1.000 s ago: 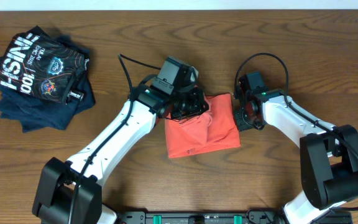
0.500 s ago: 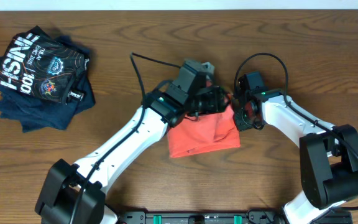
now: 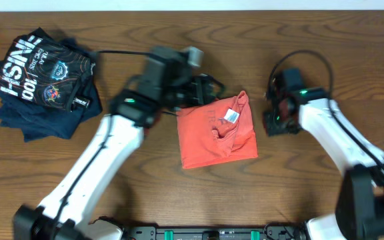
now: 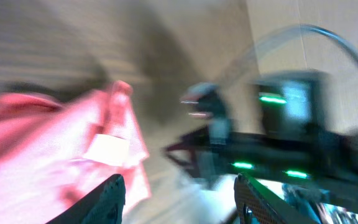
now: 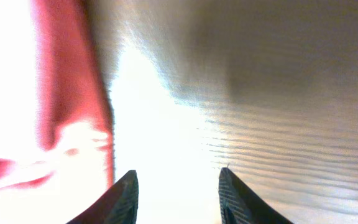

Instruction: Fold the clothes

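Lying in a rough folded rectangle at the middle of the overhead frame, the red-orange T-shirt (image 3: 209,141) rests on the wooden table (image 3: 145,180), its white tag (image 3: 231,116) showing near the upper right corner. The left claw (image 3: 204,91) sits just above the shirt's upper left edge, fingers apart and holding nothing; its wrist view is blurred. The right claw (image 3: 273,123) stands near the shirt's right side, fingers (image 5: 124,194) apart over bare wood. A pile of dark shirts (image 3: 44,83) with white lettering lies well apart at the upper left.
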